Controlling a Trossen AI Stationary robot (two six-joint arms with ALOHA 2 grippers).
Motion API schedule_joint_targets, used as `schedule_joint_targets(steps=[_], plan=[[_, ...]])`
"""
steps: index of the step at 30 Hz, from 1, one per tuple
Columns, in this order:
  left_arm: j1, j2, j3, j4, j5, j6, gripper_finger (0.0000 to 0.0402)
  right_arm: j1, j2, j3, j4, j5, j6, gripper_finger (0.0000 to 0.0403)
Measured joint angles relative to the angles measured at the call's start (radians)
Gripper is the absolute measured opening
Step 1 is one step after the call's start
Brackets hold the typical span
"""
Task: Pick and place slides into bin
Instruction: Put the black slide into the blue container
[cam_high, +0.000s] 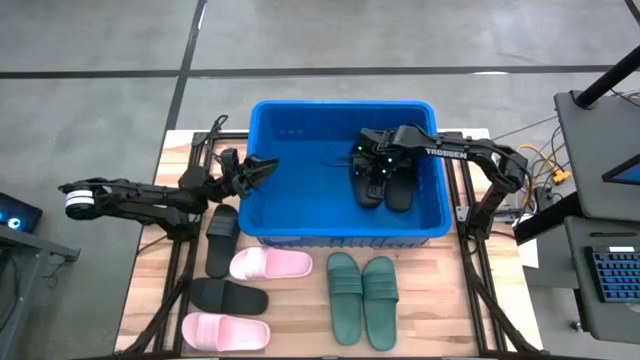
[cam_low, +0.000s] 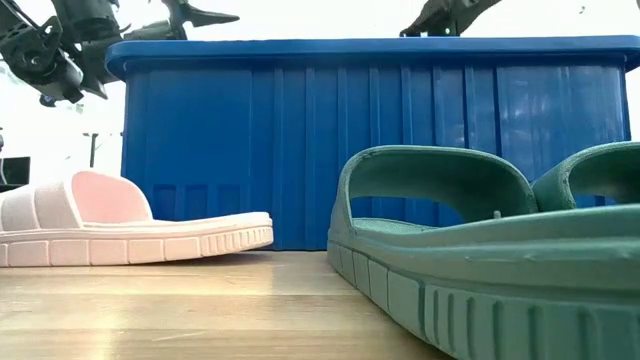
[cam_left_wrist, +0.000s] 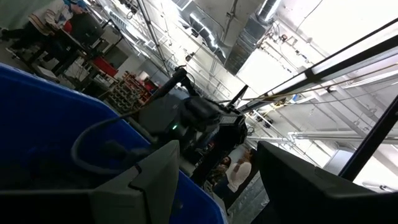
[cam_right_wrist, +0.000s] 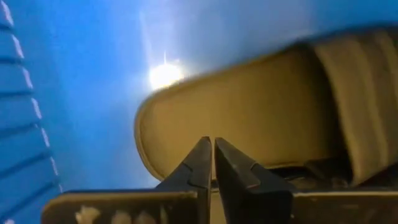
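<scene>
Inside the bin (cam_high: 300, 130), the right gripper (cam_high: 375, 165) hangs with fingers pressed together, holding nothing, over two black slides (cam_high: 385, 185). Six slides remain on the table — nearest the open-fingered left gripper (cam_high: 262, 167), a black slide (cam_high: 221, 240) lying lengthwise away from it.

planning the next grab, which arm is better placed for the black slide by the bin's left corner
Left. The left gripper hangs open at the bin's left wall, well above that black slide. The right gripper is shut, down inside the bin over two black slides.
</scene>
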Motion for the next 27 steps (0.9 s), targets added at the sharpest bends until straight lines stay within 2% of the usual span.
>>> schedule_joint_targets(steps=[14, 19, 23, 27], plan=[[0.000, 0.000, 0.000, -0.001, 0.000, 0.000, 0.0201, 0.000, 0.012, -0.232, 0.233, 0.004, 0.008, 0.0008], [0.000, 0.000, 0.000, -0.005, 0.000, 0.000, 0.0201, 0.000, 0.008, -0.292, 0.265, 0.003, 0.016, 0.0008], [0.000, 0.000, 0.000, -0.006, -0.001, 0.000, 0.0201, 0.000, 0.006, -0.316, 0.286, -0.001, 0.036, 0.0008], [0.000, 0.000, 0.000, -0.007, -0.001, 0.000, 0.0201, 0.000, 0.009, -0.281, 0.265, -0.004, 0.065, 0.0008]])
